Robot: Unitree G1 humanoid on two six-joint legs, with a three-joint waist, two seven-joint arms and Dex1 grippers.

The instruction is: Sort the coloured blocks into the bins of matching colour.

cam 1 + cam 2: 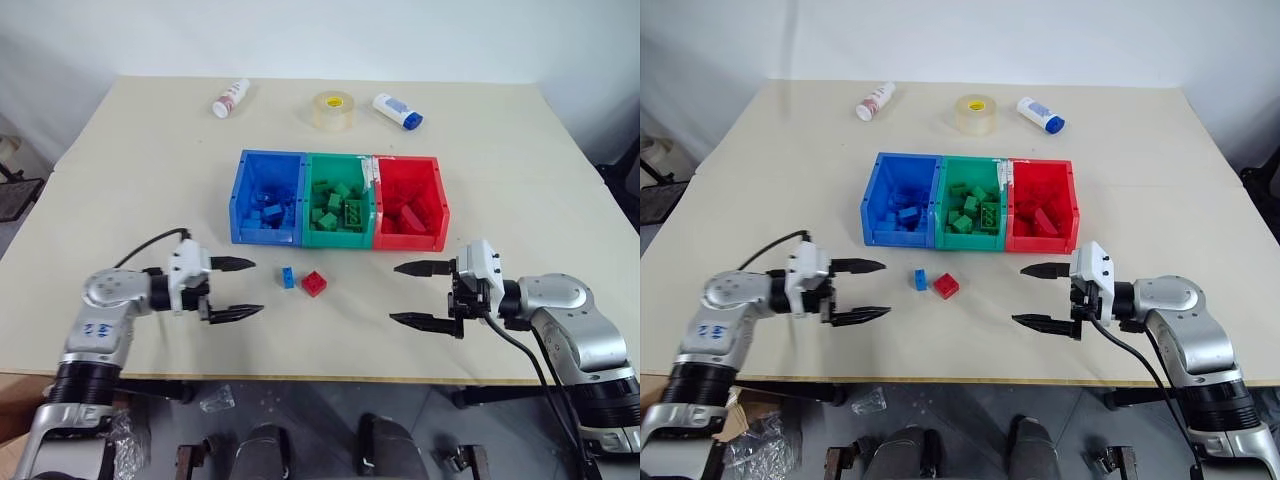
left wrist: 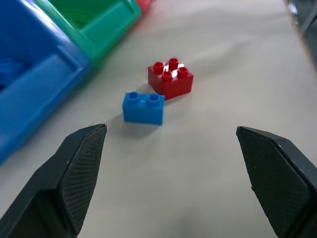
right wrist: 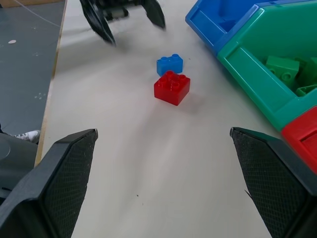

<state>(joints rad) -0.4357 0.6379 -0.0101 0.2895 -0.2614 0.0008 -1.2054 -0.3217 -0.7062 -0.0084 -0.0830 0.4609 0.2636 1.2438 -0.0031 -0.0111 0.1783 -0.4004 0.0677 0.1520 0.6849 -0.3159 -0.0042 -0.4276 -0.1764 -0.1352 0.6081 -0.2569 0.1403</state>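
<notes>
From the head camera, the three joined bins sit mid-table: the blue bin (image 1: 266,198), the green bin (image 1: 339,203) and the red bin (image 1: 410,204), each already holding blocks of its own colour. Two blocks remain loose on the table (image 1: 130,180) just in front of the bins: a blue block (image 1: 287,277) and a red block (image 1: 314,283), just beside each other. The left gripper (image 1: 234,289) hovers near them on one side with its fingers spread wide and empty; the right gripper (image 1: 422,294) faces it from the other side, farther from the blocks, also spread and holding nothing. A tape roll (image 1: 333,110) and two small bottles lie at the far edge, well apart from the work.

In the left wrist view, the blue block (image 2: 143,107) lies ahead between the open fingers, with the red block (image 2: 170,78) just behind it and the blue bin's wall (image 2: 34,94) close alongside.

In the right wrist view, the red block (image 3: 172,88) is the nearer of the pair, the blue block (image 3: 169,64) beyond it, and the left gripper (image 3: 131,20) farther still.

The sensible next step looks like a left-hand pick of the blue block. To do it well, the fingers should straddle only that block, closing across its narrow sides without nudging the red neighbour, then lift clear of the bin wall before releasing inside.
</notes>
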